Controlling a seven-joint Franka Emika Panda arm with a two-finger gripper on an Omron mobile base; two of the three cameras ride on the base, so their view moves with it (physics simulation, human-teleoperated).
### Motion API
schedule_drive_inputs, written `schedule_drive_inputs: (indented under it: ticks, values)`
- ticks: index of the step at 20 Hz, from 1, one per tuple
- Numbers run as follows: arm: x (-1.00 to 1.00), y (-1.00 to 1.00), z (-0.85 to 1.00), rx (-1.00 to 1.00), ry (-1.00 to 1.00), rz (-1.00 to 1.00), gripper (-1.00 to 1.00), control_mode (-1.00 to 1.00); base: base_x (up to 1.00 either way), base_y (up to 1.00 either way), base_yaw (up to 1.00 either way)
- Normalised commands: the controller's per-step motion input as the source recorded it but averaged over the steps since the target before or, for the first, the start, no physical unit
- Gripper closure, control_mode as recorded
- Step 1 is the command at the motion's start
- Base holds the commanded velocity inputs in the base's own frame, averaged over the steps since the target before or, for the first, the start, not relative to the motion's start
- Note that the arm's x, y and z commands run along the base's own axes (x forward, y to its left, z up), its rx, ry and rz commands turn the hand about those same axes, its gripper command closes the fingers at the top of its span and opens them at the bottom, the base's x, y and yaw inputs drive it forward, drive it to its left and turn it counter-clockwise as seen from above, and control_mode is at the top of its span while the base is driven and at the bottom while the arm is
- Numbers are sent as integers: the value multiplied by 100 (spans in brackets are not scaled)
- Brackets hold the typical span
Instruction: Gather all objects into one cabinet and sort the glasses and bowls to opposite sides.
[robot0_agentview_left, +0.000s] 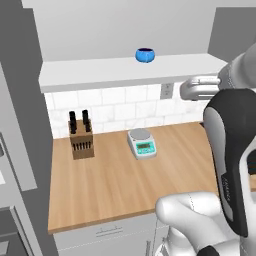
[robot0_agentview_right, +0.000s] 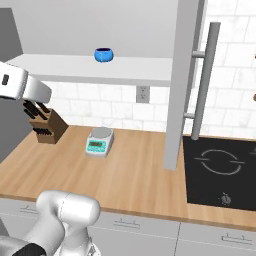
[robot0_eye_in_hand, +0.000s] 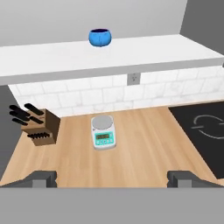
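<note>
We are holding our two-finger gripper (robot0_eye_in_hand: 112, 178) spread wide and empty, its dark tips standing far apart above the near edge of the pale wooden countertop (robot0_eye_in_hand: 144, 144). Nothing is lying between them. Farther in on that countertop, a small white kitchen scale with a round steel pan (robot0_eye_in_hand: 103, 131) is sitting near the middle, and a brown wooden knife block with black handles (robot0_eye_in_hand: 37, 127) is standing to its left, well apart from it. A black induction hob (robot0_eye_in_hand: 203, 131) is lying at the right. Above the tiled wall, we are looking at the long white shelf board of the wall cabinet (robot0_eye_in_hand: 144, 54); the small round glossy blue bowl (robot0_eye_in_hand: 100, 37) is resting upright on it, toward the back. We are judging the task as barely begun: one bowl is sitting in the cabinet, and no mug, grey cup or wooden bowl is appearing here, so fetching and sorting are remaining.
</note>
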Motion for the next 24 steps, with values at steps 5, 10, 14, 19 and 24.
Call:
schedule_drive_inputs:
  ticks: [5, 10, 14, 19, 24]
  values:
    - [21, 0, 0, 0, 0, 0, -100, -100, 0, 0, 0]
    - [38, 2, 0, 0, -11, 0, -100, -100, 0, 0, 0]
    - [42, 5, 0, 0, -17, 0, -100, -100, 0, 0, 0]
    - [60, 7, 0, 0, -8, 0, -100, -100, 0, 0, 0]
    - [82, 1, 0, 0, -1, 0, -100, -100, 0, 0, 0]
